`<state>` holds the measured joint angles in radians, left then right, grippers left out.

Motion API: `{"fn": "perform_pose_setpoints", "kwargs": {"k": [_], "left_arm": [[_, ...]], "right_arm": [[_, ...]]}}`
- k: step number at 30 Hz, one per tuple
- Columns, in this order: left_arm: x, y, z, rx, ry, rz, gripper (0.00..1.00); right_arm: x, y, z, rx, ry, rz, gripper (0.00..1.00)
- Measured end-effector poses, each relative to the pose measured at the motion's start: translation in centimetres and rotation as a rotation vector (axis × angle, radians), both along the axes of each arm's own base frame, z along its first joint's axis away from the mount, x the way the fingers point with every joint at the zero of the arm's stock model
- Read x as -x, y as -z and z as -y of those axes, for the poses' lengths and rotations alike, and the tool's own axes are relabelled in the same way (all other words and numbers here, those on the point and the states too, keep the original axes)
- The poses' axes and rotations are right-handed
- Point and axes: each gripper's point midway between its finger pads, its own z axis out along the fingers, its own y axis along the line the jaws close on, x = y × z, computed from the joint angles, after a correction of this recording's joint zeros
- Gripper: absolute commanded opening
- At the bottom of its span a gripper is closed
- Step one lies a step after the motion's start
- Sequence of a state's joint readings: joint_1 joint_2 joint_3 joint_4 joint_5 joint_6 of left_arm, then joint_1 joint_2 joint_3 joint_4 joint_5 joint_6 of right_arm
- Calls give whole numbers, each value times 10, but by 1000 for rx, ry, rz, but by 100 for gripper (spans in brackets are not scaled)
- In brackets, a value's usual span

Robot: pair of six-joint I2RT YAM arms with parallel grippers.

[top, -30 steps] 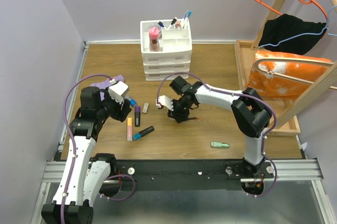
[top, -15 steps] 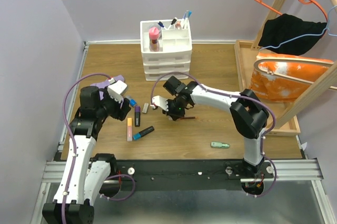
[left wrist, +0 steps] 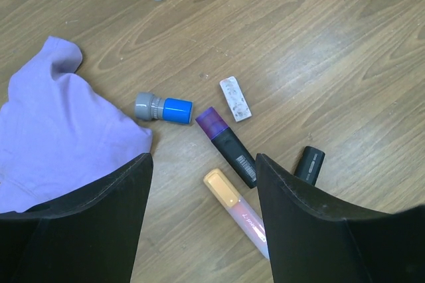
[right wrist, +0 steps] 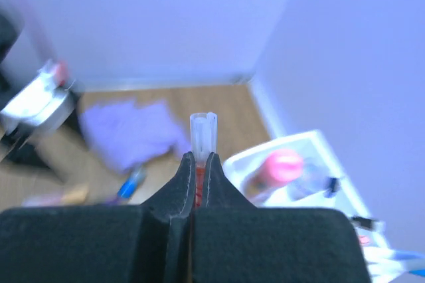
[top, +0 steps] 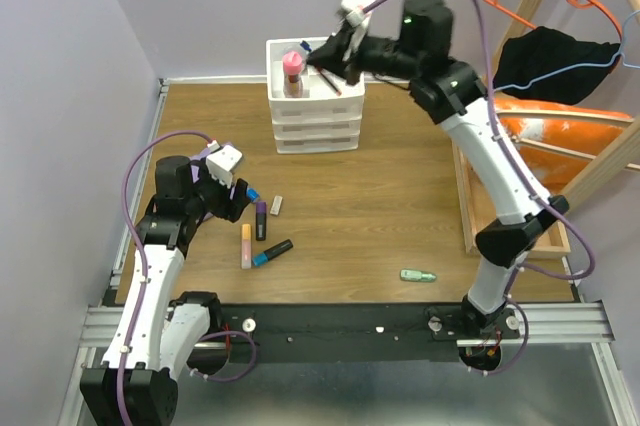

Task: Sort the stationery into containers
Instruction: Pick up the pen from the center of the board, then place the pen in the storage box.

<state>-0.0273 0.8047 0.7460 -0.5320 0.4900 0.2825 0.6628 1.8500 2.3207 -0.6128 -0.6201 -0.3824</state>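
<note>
The white organiser [top: 316, 111] stands at the back of the table with pens and a pink-topped item [top: 292, 68] in its top compartments. My right gripper [top: 336, 50] hangs just over that top, shut on a thin pen [top: 328, 81]; in the right wrist view the right gripper [right wrist: 199, 163] pinches the pen [right wrist: 203, 129] below its clear end. My left gripper [left wrist: 202, 161] is open above loose stationery: an orange-capped pink marker [left wrist: 236, 207], a purple-black highlighter [left wrist: 228, 145], a black marker [left wrist: 309, 163], a blue stub [left wrist: 165, 108] and a small white piece [left wrist: 235, 99].
A purple cloth [left wrist: 60, 123] lies left of the markers. A small green item [top: 418, 275] rests near the front edge at right. A wooden tray-frame [top: 464, 146] with an orange cloth [top: 545, 146], a black cloth and hangers stands on the right side.
My right arm has shut on the thin pen at mid-table and swung it up and back to above the organiser. The left arm has hardly moved.
</note>
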Motion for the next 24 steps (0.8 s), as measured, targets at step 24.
{"fn": "perform_pose_setpoints", "kwargs": {"k": [24], "left_arm": [[-6, 1, -3, 3, -14, -7, 72]], "right_arm": [[-171, -8, 2, -635, 288, 284, 0]]}}
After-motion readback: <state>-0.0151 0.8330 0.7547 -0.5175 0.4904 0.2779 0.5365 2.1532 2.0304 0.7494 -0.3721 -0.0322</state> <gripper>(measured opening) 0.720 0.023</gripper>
